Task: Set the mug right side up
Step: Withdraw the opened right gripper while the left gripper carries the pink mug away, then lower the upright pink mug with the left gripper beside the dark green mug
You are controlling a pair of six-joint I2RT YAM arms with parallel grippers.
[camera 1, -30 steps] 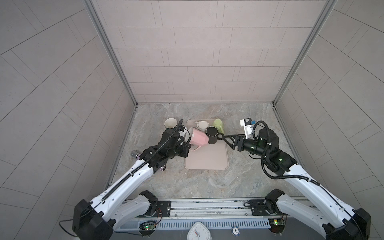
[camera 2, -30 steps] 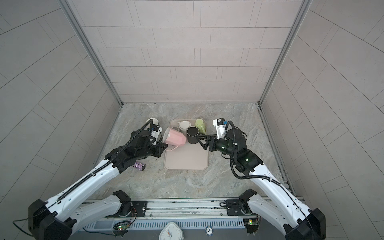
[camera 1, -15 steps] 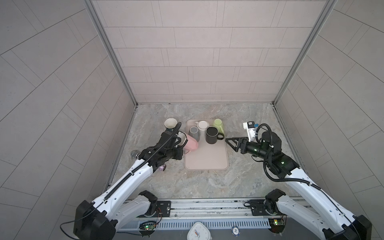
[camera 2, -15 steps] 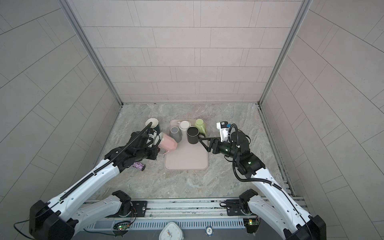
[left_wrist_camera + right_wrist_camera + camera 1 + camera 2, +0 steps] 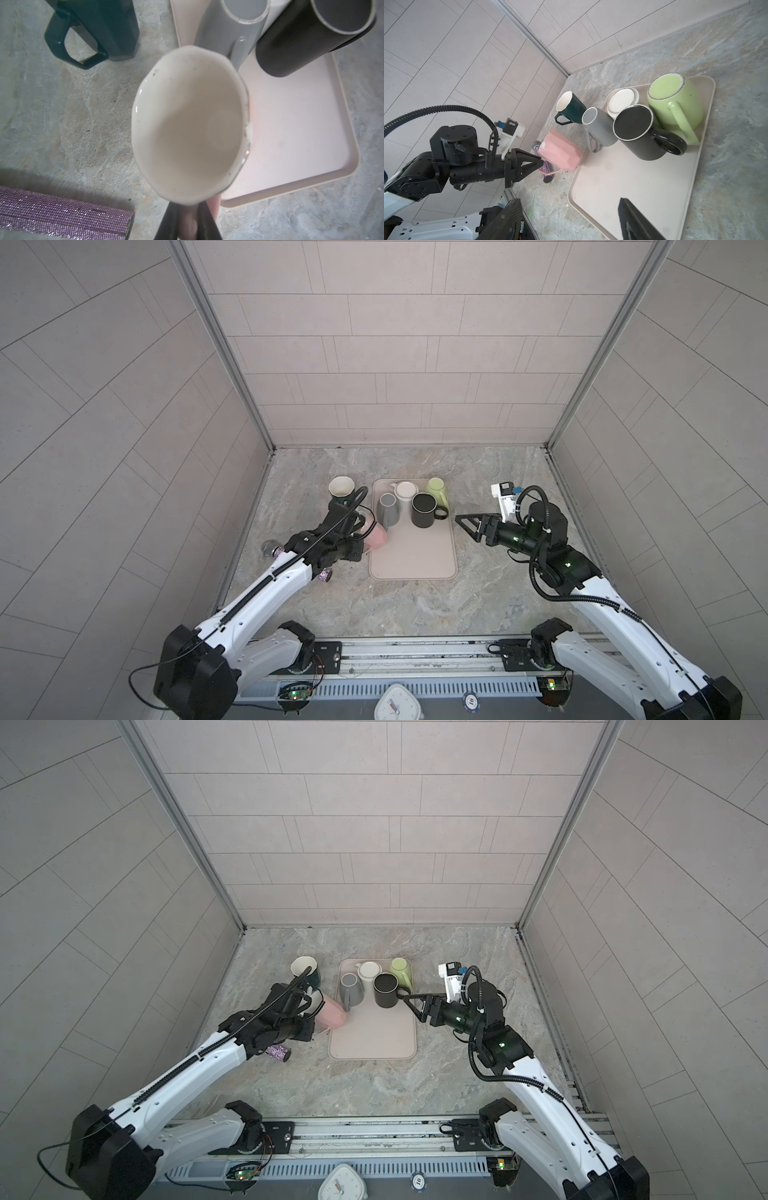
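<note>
Pink mug (image 5: 376,537) leans at the tray's (image 5: 415,560) edge, handle pinched by the left gripper (image 5: 540,164); right gripper (image 5: 466,522) spread wide.

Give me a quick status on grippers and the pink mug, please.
Left gripper shut on pink mug handle; right gripper open, empty. Pink mug tilted, not yet upright. Gray mug and tray edge close beside it.
</note>
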